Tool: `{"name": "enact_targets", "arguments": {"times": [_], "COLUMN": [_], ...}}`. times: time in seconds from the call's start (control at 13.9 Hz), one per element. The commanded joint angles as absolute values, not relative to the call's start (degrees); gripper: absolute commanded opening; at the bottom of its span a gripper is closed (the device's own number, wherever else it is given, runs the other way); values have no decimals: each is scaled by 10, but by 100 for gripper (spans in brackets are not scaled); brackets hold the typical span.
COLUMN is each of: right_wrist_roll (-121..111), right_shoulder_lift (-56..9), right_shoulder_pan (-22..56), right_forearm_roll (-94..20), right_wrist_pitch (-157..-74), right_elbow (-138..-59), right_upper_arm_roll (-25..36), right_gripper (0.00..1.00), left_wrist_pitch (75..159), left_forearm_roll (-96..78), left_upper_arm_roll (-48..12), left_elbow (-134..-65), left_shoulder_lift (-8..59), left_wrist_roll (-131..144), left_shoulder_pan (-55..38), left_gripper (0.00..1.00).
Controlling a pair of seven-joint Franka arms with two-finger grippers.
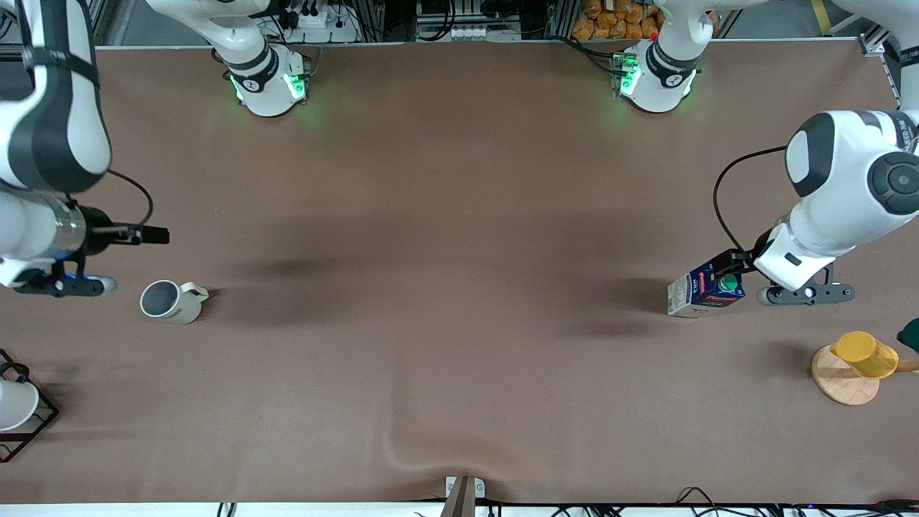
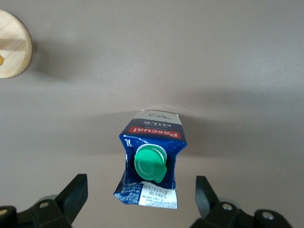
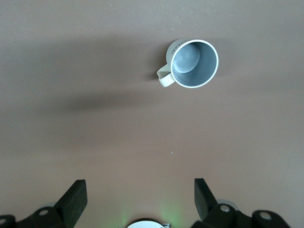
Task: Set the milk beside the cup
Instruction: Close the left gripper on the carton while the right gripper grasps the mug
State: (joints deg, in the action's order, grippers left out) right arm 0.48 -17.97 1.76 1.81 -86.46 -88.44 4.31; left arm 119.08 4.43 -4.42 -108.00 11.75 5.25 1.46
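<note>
The milk (image 1: 706, 291) is a dark blue carton with a green cap, standing on the brown table toward the left arm's end. My left gripper (image 1: 737, 260) is over it and open. In the left wrist view the fingers (image 2: 76, 192) stand wide on either side of the carton's top (image 2: 151, 164), with a gap on each side. The cup (image 1: 171, 301), a cream mug with a grey inside, stands toward the right arm's end. My right gripper (image 1: 154, 235) hovers beside it, open and empty. The mug also shows in the right wrist view (image 3: 191, 64), ahead of the open gripper (image 3: 140, 192).
A yellow cup (image 1: 865, 353) on a round wooden base (image 1: 841, 384) stands nearer the front camera than the milk; the base also shows in the left wrist view (image 2: 12, 45). A white cup in a black wire rack (image 1: 32, 424) sits at the right arm's end.
</note>
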Motion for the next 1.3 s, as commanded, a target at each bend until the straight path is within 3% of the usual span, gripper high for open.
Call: {"name": "enact_targets", "arguments": {"times": [0.0,0.36,0.94,1.23], "right_wrist_roll": [8,1,68,73], "right_shoulder_lift": [-242,-304,-347,-367], "right_shoulder_pan": [13,-23,-15,-26], "right_forearm_roll": [28,26,14,14], "right_wrist_pitch": [-874,-940,-1040,-1069], "right_elbow": [-835,-834,-836,-844], "right_upper_arm_roll": [44,44,43,43], "right_gripper": [100,100,100,100], "left_wrist_pitch": [1191,1189,1190,1189], "left_forearm_roll": [55,56,55,56], "left_upper_arm_roll": [-46,-45,-45,-45], "left_elbow": [-1061,-1058,-1053,-1049], "left_shoulder_lift": [137,160,177,180], "left_wrist_roll": [27,22,13,13], "left_shoulder_pan": [12,13,15,13], "left_gripper": [100,100,100,84]}}
